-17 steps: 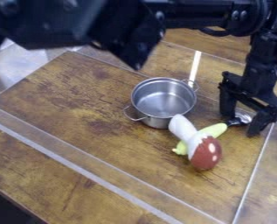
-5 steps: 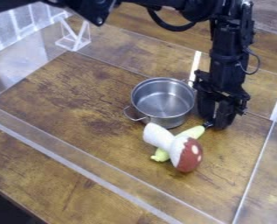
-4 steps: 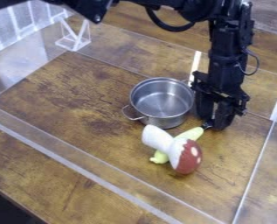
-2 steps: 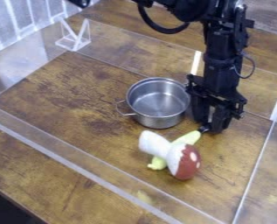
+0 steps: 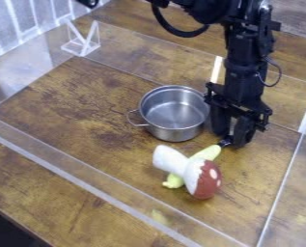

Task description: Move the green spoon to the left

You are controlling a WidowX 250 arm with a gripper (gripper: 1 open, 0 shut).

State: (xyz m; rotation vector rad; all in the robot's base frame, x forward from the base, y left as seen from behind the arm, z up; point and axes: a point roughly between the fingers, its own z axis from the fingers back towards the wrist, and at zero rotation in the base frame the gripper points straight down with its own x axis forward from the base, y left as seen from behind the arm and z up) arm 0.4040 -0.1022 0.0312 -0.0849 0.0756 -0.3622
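The green spoon (image 5: 209,152) lies on the wooden table in front of the steel pot (image 5: 174,109). Its pale yellow-green handle runs under a toy mushroom (image 5: 194,172), and a bit of it shows again at the mushroom's left side. My gripper (image 5: 236,132) points straight down at the spoon's right end, just right of the pot. Its dark fingers stand close together over that end, and they hide the spoon's tip.
A thin white stick (image 5: 217,69) lies behind the pot. Clear acrylic walls (image 5: 287,193) edge the table on the right and front. A small clear stand (image 5: 79,39) sits at the back left.
The gripper has shifted a little to the left. The spoon and the mushroom lying on it have slid left and slightly toward the front with it.
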